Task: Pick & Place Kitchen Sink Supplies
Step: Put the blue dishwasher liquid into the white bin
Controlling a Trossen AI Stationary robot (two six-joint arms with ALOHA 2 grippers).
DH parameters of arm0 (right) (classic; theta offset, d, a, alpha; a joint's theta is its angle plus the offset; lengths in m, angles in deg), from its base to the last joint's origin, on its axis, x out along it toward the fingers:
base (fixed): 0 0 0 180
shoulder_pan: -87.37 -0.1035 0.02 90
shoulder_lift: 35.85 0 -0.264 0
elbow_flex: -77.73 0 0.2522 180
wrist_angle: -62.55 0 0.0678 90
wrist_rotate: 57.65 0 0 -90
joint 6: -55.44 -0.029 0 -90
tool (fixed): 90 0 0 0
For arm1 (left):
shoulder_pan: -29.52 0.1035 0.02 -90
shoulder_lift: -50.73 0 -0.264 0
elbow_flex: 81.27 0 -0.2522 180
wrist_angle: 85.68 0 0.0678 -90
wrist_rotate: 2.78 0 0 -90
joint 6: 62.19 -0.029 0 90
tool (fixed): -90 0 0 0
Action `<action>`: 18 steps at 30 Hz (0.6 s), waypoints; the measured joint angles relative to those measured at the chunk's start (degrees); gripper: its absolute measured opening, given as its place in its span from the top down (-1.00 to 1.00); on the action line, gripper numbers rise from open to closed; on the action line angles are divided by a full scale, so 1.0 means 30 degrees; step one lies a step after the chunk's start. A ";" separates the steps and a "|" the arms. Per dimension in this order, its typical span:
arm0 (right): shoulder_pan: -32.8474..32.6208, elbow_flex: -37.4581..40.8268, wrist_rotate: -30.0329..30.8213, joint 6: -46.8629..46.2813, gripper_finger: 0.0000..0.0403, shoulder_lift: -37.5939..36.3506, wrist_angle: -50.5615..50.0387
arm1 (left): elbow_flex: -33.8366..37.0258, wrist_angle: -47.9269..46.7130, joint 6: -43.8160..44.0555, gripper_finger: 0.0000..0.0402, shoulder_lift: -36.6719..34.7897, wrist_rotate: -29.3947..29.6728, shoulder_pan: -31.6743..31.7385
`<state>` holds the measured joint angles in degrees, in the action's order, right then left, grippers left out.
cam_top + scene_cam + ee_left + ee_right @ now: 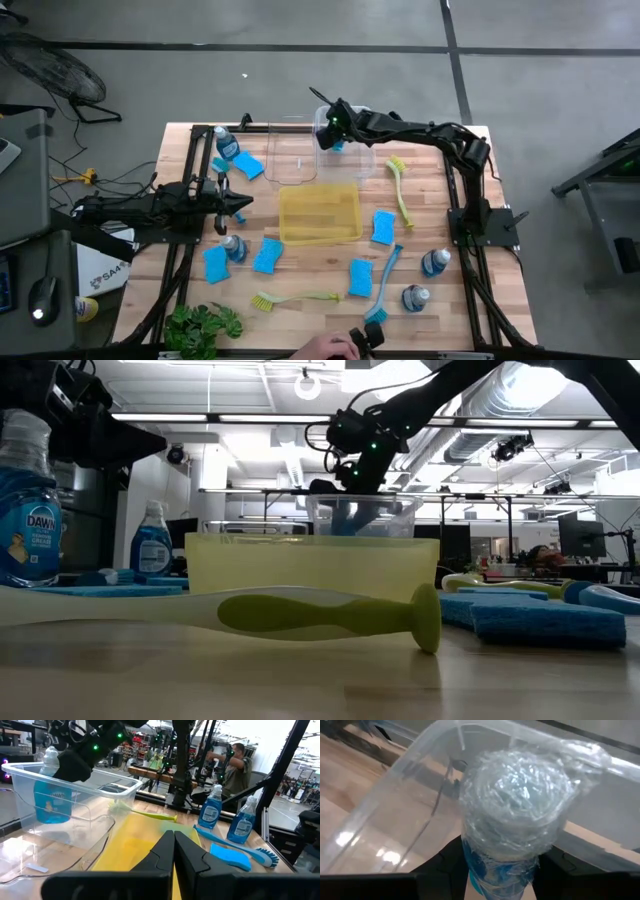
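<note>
The right gripper is clamped on a bottle of blue liquid and holds it upright inside the clear bin, near the middle of that bin. In the right wrist view the dark fingers sit on either side of the bottle's body, just below its plastic-wrapped top. The left wrist view places the bottle's base low in the clear bin, but whether it touches the floor cannot be told.

The step in hand appears to be the placing of this bottle; the pick is done and the release is not yet done.

The next move likely calls for lowering the bottle until its base is seated, then parting the fingers and lifting straight up clear of the rim, so the bottle is not tipped.

The left gripper waits with its fingers together, well apart from the clear bin, beside the yellow bin.

Other bottles, blue sponges and dish brushes lie on the table around the clear bin, outside it.
</note>
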<state>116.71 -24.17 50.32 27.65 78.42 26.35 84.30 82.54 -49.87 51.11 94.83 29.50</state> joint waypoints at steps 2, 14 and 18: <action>0.0000 0.0005 -0.0129 0.0065 0.19 0.0048 -0.0062 | 0.0000 0.0001 -0.0007 0.99 0.0000 -0.0006 -0.0003; 0.0000 0.0022 -0.0799 0.0298 -0.07 0.0033 -0.0034 | 0.0000 -0.0006 -0.0002 0.99 0.0007 -0.0006 -0.0003; 0.0044 0.0022 -0.1334 0.0367 -0.10 -0.0031 -0.0097 | 0.0000 -0.0006 -0.0006 0.99 0.0007 -0.0006 -0.0003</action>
<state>116.84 -24.10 46.32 28.76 78.33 26.06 84.30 82.52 -49.89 51.14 94.81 29.49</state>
